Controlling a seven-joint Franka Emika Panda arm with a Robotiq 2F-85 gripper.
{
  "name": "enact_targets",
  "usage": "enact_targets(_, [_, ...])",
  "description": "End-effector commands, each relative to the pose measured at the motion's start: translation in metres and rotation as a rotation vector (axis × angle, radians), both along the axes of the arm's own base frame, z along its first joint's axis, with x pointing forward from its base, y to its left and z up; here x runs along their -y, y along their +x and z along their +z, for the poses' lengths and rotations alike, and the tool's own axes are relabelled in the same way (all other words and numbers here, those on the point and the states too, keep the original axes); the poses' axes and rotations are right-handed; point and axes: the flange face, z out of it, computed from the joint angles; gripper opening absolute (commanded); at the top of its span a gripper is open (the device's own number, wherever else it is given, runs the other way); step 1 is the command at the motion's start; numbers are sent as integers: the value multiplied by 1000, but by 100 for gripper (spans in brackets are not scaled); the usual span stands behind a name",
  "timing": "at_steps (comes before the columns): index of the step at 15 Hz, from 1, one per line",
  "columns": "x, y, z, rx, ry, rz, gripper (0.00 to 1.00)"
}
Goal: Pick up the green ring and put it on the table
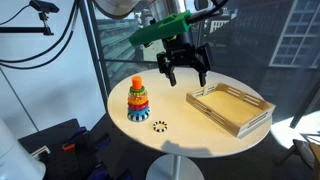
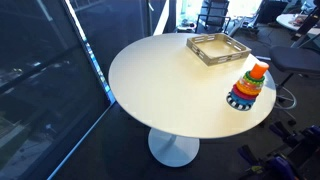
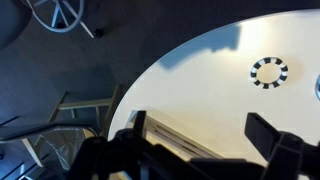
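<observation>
A stacking toy (image 1: 138, 99) stands on the round white table (image 1: 180, 140), near its edge; it also shows in an exterior view (image 2: 247, 89). A green ring (image 1: 138, 92) sits in the stack below the orange top, also seen in an exterior view (image 2: 251, 81). My gripper (image 1: 185, 68) hangs open and empty above the table, between the toy and the wooden tray (image 1: 231, 108), well above the ring. In the wrist view my open jaws (image 3: 205, 135) frame bare tabletop (image 3: 200, 80) and the tray's edge (image 3: 165, 132). The green ring is out of the wrist view.
A small black-and-white dotted ring (image 1: 160, 125) lies flat on the table in front of the toy, also in the wrist view (image 3: 269, 71). The tray (image 2: 218, 47) looks empty. Dark floor and chairs surround the table.
</observation>
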Motion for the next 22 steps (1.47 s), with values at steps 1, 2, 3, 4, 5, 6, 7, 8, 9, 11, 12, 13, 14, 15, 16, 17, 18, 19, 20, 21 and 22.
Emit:
enact_targets(1, [0,0,1,1,0,0,100])
enact_targets(2, [0,1,2,2,-1,0,100])
enact_targets(3, [0,1,2,2,-1,0,100])
enact_targets(4, [0,1,2,2,-1,0,100])
enact_targets(5, [0,1,2,2,-1,0,100])
enact_targets(6, [0,1,2,2,-1,0,100])
enact_targets(7, [-3,2,4,5,3,6,100])
enact_targets(8, [-8,3,7,10,4,14,100])
enact_targets(9, [-12,5,9,14,4,21,100])
enact_targets(11, [-24,8,14,19,15,44,100])
enact_targets(12, [-33,10,17,24,21,57,100])
enact_targets(13, [-42,12,19,28,32,71,100])
enact_targets(14, [-51,14,22,33,43,86,100])
enact_targets(15, [-62,16,24,38,58,99,100])
enact_targets(16, [-72,18,27,41,74,111,100])
enact_targets(17, [-83,19,28,38,95,124,100])
enact_targets(18, [-93,19,29,35,116,132,100])
enact_targets(19, [-103,19,29,22,141,141,100])
enact_targets(20, [-113,18,29,6,160,149,100])
enact_targets(21, [-120,16,29,-14,175,157,100])
enact_targets(22, [-128,14,30,-32,183,162,100])
